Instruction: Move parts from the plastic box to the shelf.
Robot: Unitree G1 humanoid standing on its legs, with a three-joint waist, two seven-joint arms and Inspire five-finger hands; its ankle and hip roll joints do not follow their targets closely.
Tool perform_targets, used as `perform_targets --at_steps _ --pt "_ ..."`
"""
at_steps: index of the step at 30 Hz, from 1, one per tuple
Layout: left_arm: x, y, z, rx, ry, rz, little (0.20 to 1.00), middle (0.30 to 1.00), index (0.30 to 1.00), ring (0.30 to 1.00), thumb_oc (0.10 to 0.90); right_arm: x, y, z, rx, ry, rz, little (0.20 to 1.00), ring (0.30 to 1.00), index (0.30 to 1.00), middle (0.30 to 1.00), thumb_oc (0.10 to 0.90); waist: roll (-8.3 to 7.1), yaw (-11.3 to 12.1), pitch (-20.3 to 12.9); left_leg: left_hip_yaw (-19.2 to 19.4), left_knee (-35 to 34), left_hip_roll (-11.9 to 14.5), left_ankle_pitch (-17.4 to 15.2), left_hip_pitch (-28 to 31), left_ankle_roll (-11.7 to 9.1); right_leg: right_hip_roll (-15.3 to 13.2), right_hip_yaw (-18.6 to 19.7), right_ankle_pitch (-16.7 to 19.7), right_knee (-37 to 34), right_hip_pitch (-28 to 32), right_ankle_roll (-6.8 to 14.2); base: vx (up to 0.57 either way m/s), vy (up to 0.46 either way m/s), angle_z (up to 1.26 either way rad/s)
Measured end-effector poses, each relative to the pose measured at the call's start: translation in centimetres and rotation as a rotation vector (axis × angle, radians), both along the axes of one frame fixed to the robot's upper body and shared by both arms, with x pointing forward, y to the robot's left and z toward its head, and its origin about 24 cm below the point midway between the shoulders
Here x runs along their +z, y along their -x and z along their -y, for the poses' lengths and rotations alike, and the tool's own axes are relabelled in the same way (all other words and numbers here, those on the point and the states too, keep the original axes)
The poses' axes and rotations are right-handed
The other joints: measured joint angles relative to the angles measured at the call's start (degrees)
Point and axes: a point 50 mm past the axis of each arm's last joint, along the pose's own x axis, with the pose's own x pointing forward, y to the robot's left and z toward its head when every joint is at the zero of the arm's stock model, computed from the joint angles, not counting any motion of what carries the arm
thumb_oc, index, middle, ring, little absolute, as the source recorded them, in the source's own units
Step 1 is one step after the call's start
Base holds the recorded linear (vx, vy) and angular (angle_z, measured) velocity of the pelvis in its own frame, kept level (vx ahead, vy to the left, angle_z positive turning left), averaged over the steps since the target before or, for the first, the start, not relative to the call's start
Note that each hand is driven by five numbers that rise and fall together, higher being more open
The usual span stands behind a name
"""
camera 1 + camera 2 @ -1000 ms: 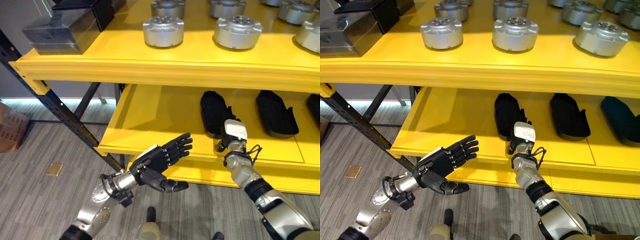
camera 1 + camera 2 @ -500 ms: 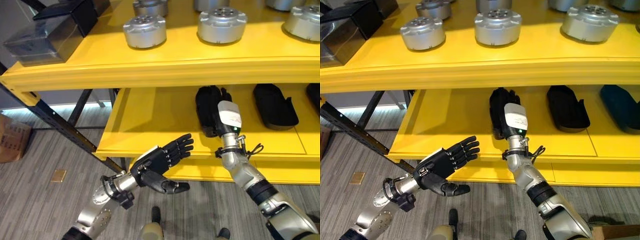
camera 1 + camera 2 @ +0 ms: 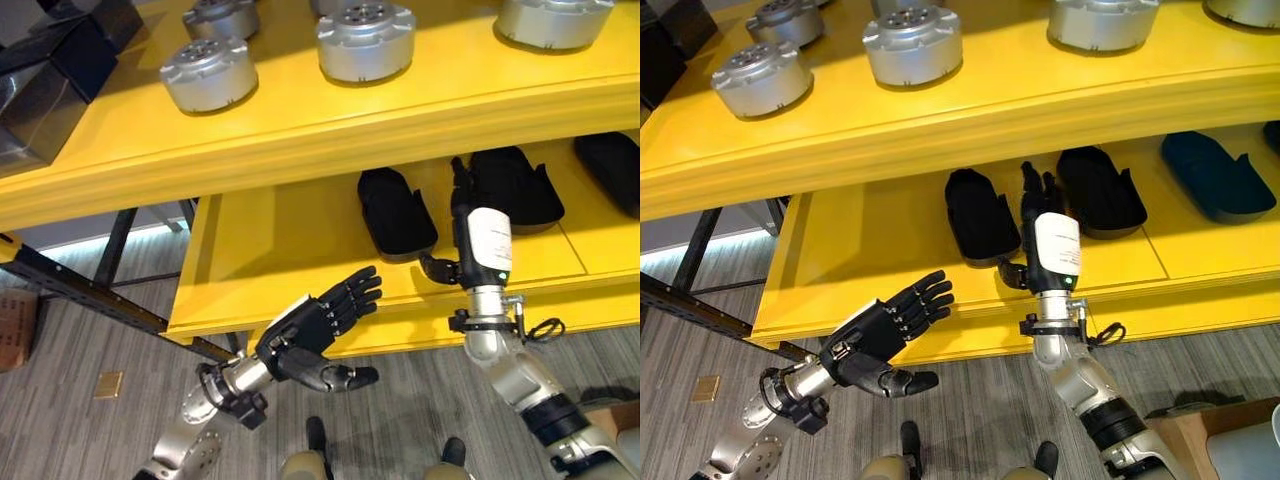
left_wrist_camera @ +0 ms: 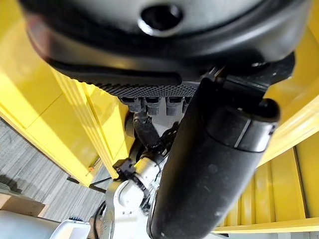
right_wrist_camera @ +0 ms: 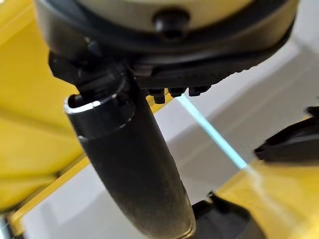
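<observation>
Left eye view gives us black parts [image 3: 396, 211] resting on the lower shelf [image 3: 260, 265], right hand [image 3: 465, 200] empty with fingers straight, left hand [image 3: 315, 325] open and idle

The shelf [image 3: 300, 130] was bright yellow on both levels. The round parts [image 3: 365, 40] on the upper level were silver-grey metal; the moulded parts [image 3: 395, 212] below were black, one [image 3: 1215, 175] dark blue. The floor [image 3: 80, 340] showed grey wood-grain planks.
</observation>
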Motion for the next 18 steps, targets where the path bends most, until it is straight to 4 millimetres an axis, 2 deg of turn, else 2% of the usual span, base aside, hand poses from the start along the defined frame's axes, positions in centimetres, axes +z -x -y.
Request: perform_targets --at_steps 3,9,15,18 --pt "-0.2 0.3 -0.1 0.008 0.003 -0.004 1.0 1.0 1.0 1.0 0.9 -1.4 0.5 1.0 -0.027 -0.091 -0.065 1.0 1.0 1.0 1.0 0.9 -0.04 0.1 0.0 0.9 -0.1 0.0 -0.2 0.7 -0.2 0.0 0.8 -0.1 0.0 0.0 0.1 -0.01 -0.027 -0.11" --pt "-0.3 0.4 -0.2 0.012 0.005 -0.007 1.0 1.0 1.0 1.0 0.9 -3.0 0.3 1.7 0.004 -0.249 -0.245 1.0 1.0 1.0 1.0 0.9 -0.03 -0.1 0.1 1.1 -0.1 0.0 -0.3 0.9 -0.2 0.0 1.0 0.0 -0.3 0.1 0.1 0.01 -0.011 -0.04" --pt "-0.4 0.4 -0.2 0.012 0.005 -0.009 1.0 1.0 1.0 1.0 0.9 -4.8 -0.1 1.3 0.012 -0.391 -0.363 1.0 1.0 1.0 1.0 0.9 -0.11 0.1 0.2 1.1 -0.1 0.0 -0.3 1.4 -0.1 0.0 0.9 -0.1 -0.4 0.8 0.1 0.01 -0.003 0.0" --pt "-0.4 0.4 -0.2 0.019 0.011 -0.008 1.0 1.0 1.0 1.0 0.9 -4.9 -0.3 0.9 0.035 -0.413 -0.389 1.0 1.0 1.0 1.0 0.9 -0.11 0.1 0.2 1.0 -0.1 0.0 -0.3 1.7 -0.2 0.0 0.8 -0.1 -0.5 1.3 0.2 0.0 0.0 0.0"
